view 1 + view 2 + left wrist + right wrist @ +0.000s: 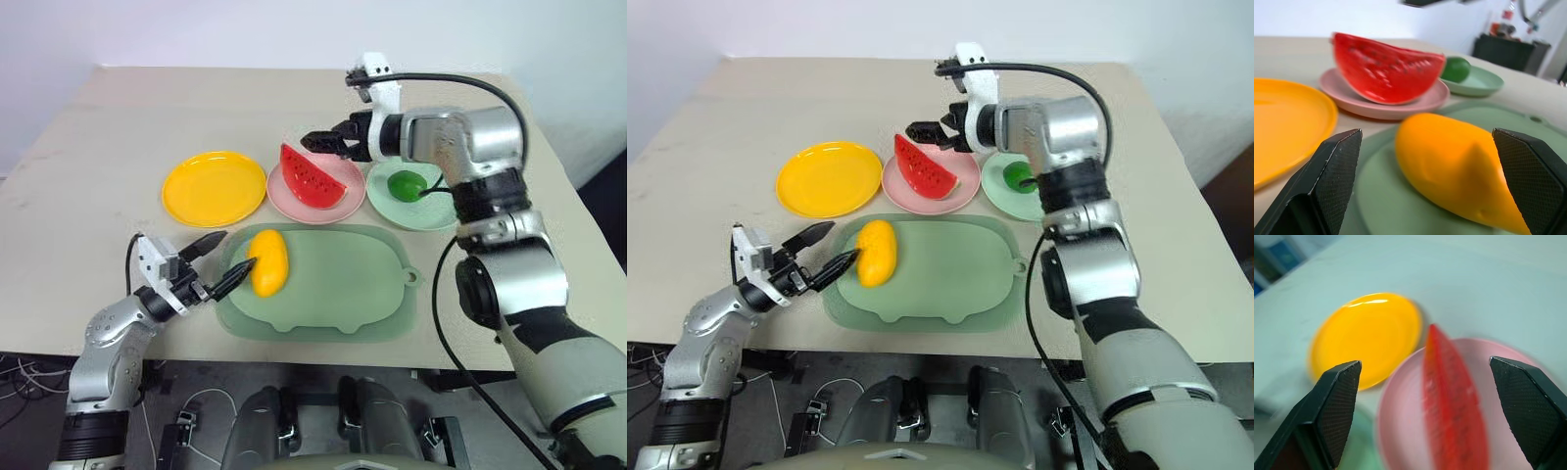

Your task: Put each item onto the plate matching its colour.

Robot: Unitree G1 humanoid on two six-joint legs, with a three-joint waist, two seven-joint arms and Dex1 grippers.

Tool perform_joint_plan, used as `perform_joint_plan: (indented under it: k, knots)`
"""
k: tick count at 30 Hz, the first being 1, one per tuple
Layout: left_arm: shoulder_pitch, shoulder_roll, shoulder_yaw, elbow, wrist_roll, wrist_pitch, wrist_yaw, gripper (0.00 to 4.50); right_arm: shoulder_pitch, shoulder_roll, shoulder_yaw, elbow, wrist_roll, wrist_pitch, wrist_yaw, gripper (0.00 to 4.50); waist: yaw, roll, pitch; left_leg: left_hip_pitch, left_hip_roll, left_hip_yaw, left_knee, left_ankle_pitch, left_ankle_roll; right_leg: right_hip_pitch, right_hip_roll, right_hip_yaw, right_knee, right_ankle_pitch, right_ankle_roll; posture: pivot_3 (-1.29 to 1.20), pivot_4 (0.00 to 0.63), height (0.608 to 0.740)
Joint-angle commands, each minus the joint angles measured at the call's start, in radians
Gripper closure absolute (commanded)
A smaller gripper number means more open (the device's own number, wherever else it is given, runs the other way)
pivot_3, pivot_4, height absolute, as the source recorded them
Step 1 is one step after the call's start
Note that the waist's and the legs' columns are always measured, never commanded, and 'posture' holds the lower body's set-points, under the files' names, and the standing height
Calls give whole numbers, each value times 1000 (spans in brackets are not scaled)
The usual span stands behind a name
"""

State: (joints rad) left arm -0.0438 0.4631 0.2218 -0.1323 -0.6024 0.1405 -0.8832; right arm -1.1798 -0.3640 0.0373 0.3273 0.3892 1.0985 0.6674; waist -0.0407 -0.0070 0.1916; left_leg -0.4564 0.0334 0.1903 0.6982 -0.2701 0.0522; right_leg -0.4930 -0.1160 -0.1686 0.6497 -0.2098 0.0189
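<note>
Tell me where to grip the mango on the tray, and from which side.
Grip the mango across its narrow middle, coming from the robot's left, where the open left tool already sits. It lies flat on the grey-green tray, long axis pointing away from the robot, so its short width probably fits between the fingers; the tapered ends could slip.

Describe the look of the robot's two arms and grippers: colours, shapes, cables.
Both arms are rounded silver-grey metal segments with black joints. Each ends in a white wrist block carrying two black pointed fingers; the pads have a fine cross-hatched texture. A black cable loops from the white bracket above the right gripper along that arm; a thinner black cable arcs behind the left gripper.
</note>
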Motion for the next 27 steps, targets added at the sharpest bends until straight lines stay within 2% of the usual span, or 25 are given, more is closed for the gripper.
perform_joint_plan:
  k: [1, 5, 9, 11, 17, 21, 27]
  knots:
    - [28, 22, 42, -88, -82, 63, 4, 0, 111, -101, -15, -305, 62, 78, 34, 46, 0, 0, 0, 0, 0, 0, 0, 0, 0, 0, 0, 0, 0, 0, 0, 0, 150, 696]
    - [58, 55, 57, -147, -112, 141, 33, 0, 270, -202, -66, -520, 119, -19, 121, 46, -1, 0, 0, 0, -1, 0, 0, 0, 0, 0, 0, 0, 0, 0, 0, 0, 150, 696]
    - [69, 68, 51, -213, -105, 193, 91, 0, 420, -242, -150, -629, 177, -138, 183, 46, 0, 0, 0, 2, 0, 0, 0, 0, 0, 1, 1, 0, 0, 0, 0, 0, 150, 696]
    - [64, 65, 43, -247, -87, 204, 126, 0, 503, -270, -155, -677, 156, -242, 217, 46, 5, -1, 0, 2, 0, 0, 0, 0, 0, 2, 1, 0, 0, 0, 0, 0, 150, 696]
    - [52, 65, 27, -311, -96, 284, 209, 0, 673, -225, -209, -753, 194, -425, 223, 46, 25, 0, 0, 6, 0, 0, 0, 0, 0, 6, 1, 0, -1, -1, 2, 0, 150, 696]
    - [46, 72, 37, -314, -103, 331, 243, 0, 746, -248, -170, -765, 177, -475, 241, 46, 30, -1, 0, 13, 0, -1, -2, -1, 1, 13, 1, 0, -5, -3, 3, 0, 150, 696]
    - [39, 91, 40, -349, -122, 438, 320, 0, 763, -267, -172, -737, 215, -441, 240, 46, 29, 0, 0, 13, -1, -1, -2, -4, 5, 14, 0, 0, -6, -4, 0, 0, 150, 696]
